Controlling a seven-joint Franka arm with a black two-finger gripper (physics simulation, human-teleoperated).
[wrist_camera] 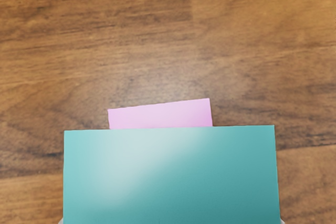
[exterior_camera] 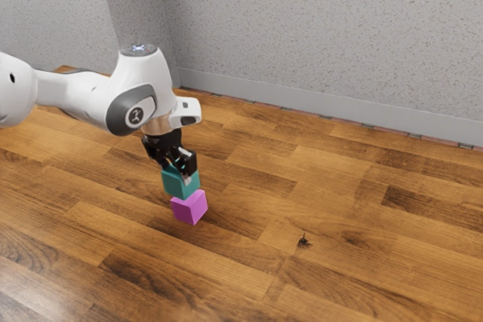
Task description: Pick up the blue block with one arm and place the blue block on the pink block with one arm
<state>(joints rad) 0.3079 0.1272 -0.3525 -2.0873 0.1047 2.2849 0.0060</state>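
The gripper (exterior_camera: 179, 165) points straight down, and its black fingers pinch the top of the blue block (exterior_camera: 180, 182) from two sides. The block has a teal tint. In the exterior view, the hand's white wrist sits at 12 o'clock from the block, and the rest of the arm (exterior_camera: 83, 96) runs off toward 9 o'clock.

At 6 o'clock from the blue block, shifted a little toward 5, is the pink block (exterior_camera: 189, 207). The blue block's underside meets the pink block's top face, or hangs a hair above it; the pictures do not show which. The two are not squarely lined up, as the pink block juts out slightly on the exterior view's right.

In the wrist view, the blue block (wrist_camera: 169, 174) lies broad and close under the hand. A narrow strip of the pink block (wrist_camera: 160, 114) shows just past its far edge.

Both blocks are over a wooden surface (exterior_camera: 339, 186) of brown planks. A small dark mark (exterior_camera: 304, 241) lies on the wood at about 4 o'clock from the pink block, well apart from it. A grey speckled wall (exterior_camera: 317, 20) with a pale baseboard runs along the far side at 12 o'clock.
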